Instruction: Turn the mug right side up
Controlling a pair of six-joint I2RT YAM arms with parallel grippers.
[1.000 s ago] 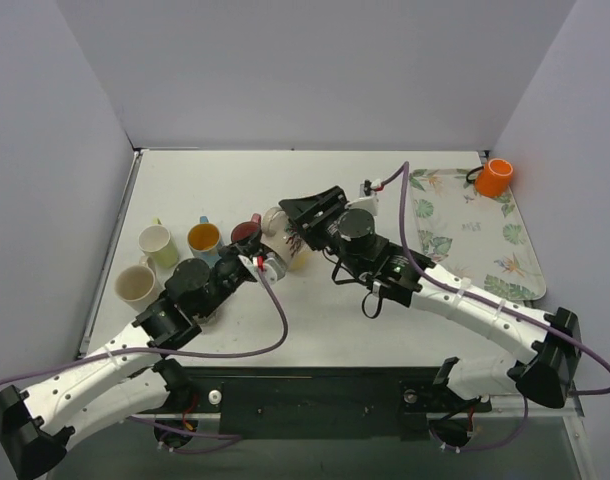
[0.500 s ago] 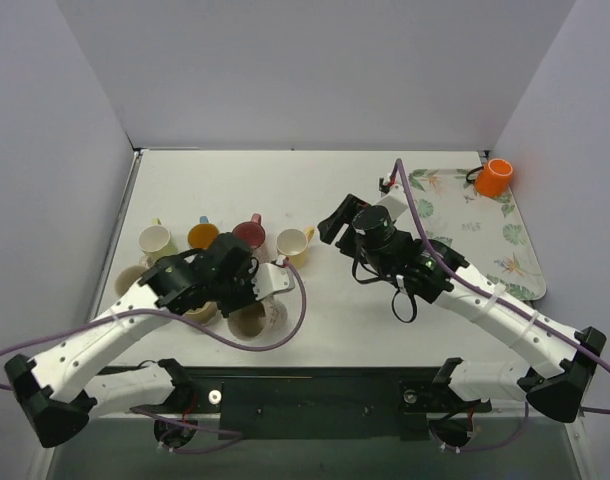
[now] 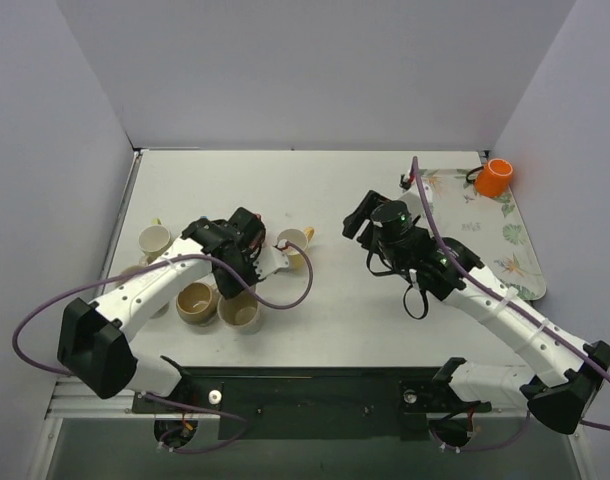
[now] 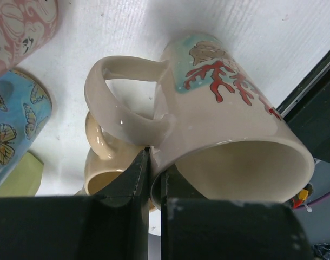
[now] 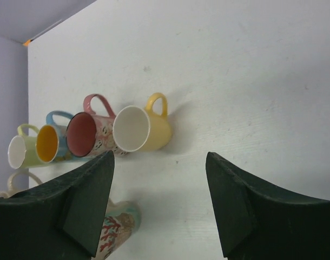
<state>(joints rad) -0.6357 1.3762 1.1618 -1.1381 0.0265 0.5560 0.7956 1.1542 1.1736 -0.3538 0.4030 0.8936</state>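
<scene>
It was a robotics lab's test cell: a white table [image 3: 325, 190] boxed in by plain lilac-grey partition panels [image 3: 315, 70] on three sides, and two white jointed robot arms [image 3: 505, 310] bolted to a black metal rail [image 3: 325, 385] along the table's near edge, trailing purple cables [image 3: 418, 185].

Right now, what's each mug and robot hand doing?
coral mug: opening up, rim pinched.
left gripper: shut on coral mug.
right gripper: open, empty.
yellow mug: upright, untouched.
pink mug: upright, untouched.
blue mug: upright, untouched.
green mug: upright, untouched.
orange mug: on the leafy mat.
</scene>
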